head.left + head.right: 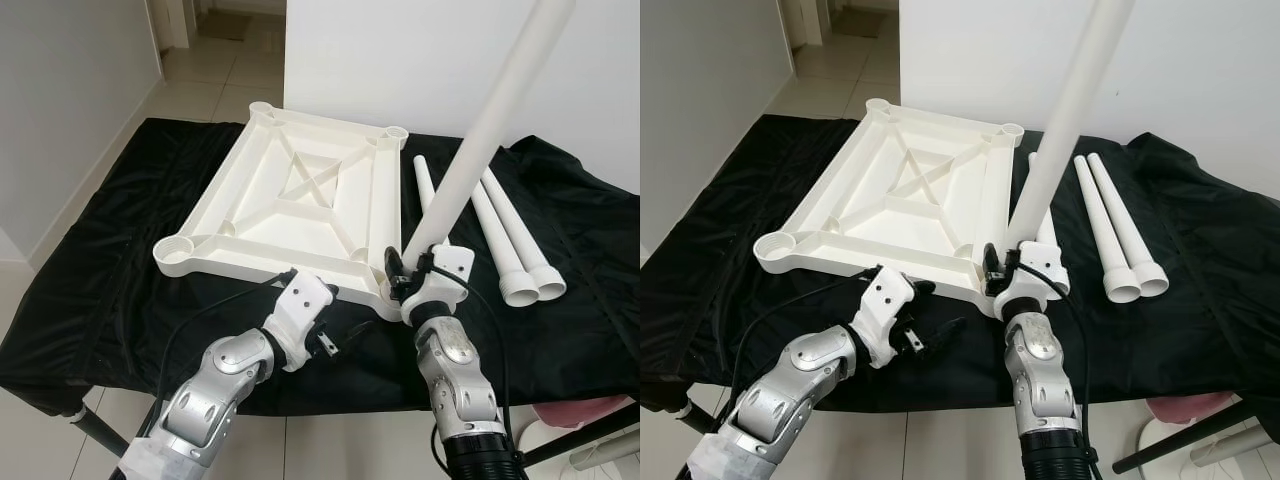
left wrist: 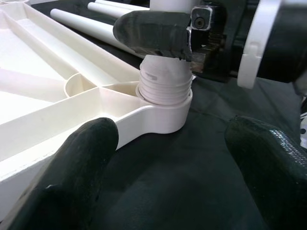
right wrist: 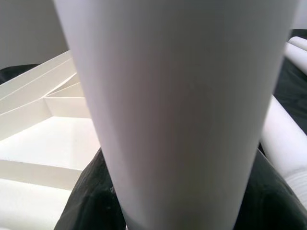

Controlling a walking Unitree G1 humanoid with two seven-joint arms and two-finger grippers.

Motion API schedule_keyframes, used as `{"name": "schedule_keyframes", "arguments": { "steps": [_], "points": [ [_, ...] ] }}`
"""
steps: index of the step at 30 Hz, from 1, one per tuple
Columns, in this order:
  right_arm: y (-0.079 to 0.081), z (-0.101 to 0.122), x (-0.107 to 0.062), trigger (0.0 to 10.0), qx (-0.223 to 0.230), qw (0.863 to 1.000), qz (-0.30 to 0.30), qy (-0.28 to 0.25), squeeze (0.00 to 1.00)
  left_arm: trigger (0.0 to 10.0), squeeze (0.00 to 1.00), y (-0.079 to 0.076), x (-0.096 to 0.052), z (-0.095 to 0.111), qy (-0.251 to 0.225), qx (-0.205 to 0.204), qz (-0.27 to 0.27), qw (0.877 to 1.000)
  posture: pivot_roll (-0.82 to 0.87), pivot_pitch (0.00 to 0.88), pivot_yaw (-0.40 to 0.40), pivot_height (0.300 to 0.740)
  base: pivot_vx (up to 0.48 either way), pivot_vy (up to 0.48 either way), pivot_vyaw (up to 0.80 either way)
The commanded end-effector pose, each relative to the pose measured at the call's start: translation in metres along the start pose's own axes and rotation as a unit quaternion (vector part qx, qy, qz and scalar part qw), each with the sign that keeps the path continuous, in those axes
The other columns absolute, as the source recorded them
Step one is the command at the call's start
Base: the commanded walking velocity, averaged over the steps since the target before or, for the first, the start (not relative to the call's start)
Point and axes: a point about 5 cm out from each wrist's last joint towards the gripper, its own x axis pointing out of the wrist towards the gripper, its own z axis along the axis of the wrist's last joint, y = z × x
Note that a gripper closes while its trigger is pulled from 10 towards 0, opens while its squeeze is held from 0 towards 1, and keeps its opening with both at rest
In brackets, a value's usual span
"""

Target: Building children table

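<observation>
Gripping a white leg (image 1: 470, 160) near its threaded end, the right gripper (image 1: 410, 280) held it upright, slightly tilted, in the near right corner socket of the upturned tabletop (image 1: 300, 200); threads showed above the socket. The left gripper (image 1: 325, 335) was just beside that corner, fingers (image 2: 81, 163) spread wide, holding nothing. Three spare legs (image 1: 500, 235) lay right of the tabletop on the black cloth (image 1: 110, 260).
</observation>
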Motion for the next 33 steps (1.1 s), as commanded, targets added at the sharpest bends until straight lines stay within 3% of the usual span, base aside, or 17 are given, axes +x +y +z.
{"name": "schedule_keyframes", "arguments": {
  "steps": [1, 10, 11, 18, 19, 24, 25, 26, 28, 30, 32, 33],
  "points": [
    [0.007, -0.017, -0.007, 10.0, 0.045, 0.998, -0.015, 0.041, 0.00, 10.0, 0.00, -0.004, 0.001, -0.001, 0.002, -0.006, -0.006, 1.000, 0.02, 0.000, -0.060, 0.740, 0.000, 0.000, 0.00],
    [-0.002, -0.005, -0.003, 10.0, 0.012, 1.000, -0.004, 0.025, 0.02, 10.0, 0.00, -0.004, 0.002, -0.001, 0.001, -0.006, -0.008, 1.000, 0.02, 0.000, -0.065, 0.740, 0.000, 0.000, 0.00],
    [-0.004, -0.002, -0.003, 10.0, 0.013, 1.000, 0.011, 0.018, 1.00, 10.0, 0.00, -0.005, 0.002, -0.001, 0.001, -0.006, -0.008, 1.000, 0.02, 0.000, -0.066, 0.740, 0.000, 0.000, 0.00],
    [-0.008, 0.004, -0.004, 10.0, 0.005, 0.998, 0.057, 0.007, 1.00, 10.0, 0.00, -0.006, 0.003, -0.001, 0.001, -0.007, -0.009, 1.000, 0.02, 0.000, -0.070, 0.740, 0.000, 0.000, 0.00],
    [-0.010, 0.006, -0.004, 10.0, 0.003, 0.997, 0.072, 0.006, 0.00, 10.0, 0.00, -0.006, 0.003, -0.001, 0.000, -0.006, -0.009, 1.000, 0.01, 0.000, -0.070, 0.740, 0.000, 0.000, 0.00],
    [-0.017, 0.012, -0.002, 10.0, 0.024, 0.994, 0.105, 0.006, 0.00, 10.0, 0.00, -0.006, 0.003, -0.001, 0.000, -0.006, -0.009, 1.000, 0.02, 0.000, -0.073, 0.740, 0.000, 0.000, 0.00],
    [-0.018, 0.014, -0.001, 10.0, 0.052, 0.993, 0.106, 0.006, 0.00, 10.0, 0.00, -0.007, 0.003, -0.001, 0.000, -0.006, -0.009, 1.000, 0.02, 0.000, -0.076, 0.740, 0.000, 0.000, 0.00],
    [-0.018, 0.014, -0.001, 10.0, 0.052, 0.993, 0.106, 0.006, 0.00, 10.0, 0.00, -0.007, 0.003, -0.001, 0.000, -0.006, -0.009, 1.000, 0.02, 0.000, -0.076, 0.740, 0.000, 0.000, 0.00],
    [-0.023, 0.017, 0.002, 10.0, 0.123, 0.988, 0.094, 0.004, 0.00, 10.0, 0.00, -0.007, 0.004, -0.002, 0.000, -0.006, -0.009, 1.000, 0.02, 0.000, -0.077, 0.740, 0.000, 0.000, 0.00],
    [-0.024, 0.018, 0.002, 10.0, 0.147, 0.985, 0.091, 0.004, 0.00, 10.0, 0.00, -0.007, 0.004, -0.002, 0.000, -0.006, -0.009, 1.000, 0.02, 0.000, -0.077, 0.740, 0.000, 0.000, 0.00],
    [-0.024, 0.017, 0.002, 10.0, 0.126, 0.987, 0.100, 0.003, 0.00, 10.0, 0.00, -0.007, 0.003, -0.002, -0.001, -0.007, -0.008, 1.000, 0.02, 0.000, -0.077, 0.740, 0.000, 0.000, 0.00],
    [-0.023, 0.017, 0.001, 10.0, 0.148, 0.984, 0.103, 0.004, 0.00, 10.0, 0.00, -0.007, 0.003, -0.002, -0.001, -0.007, -0.008, 1.000, 0.02, 0.000, -0.076, 0.740, 0.000, 0.000, 0.00]
  ]
}}
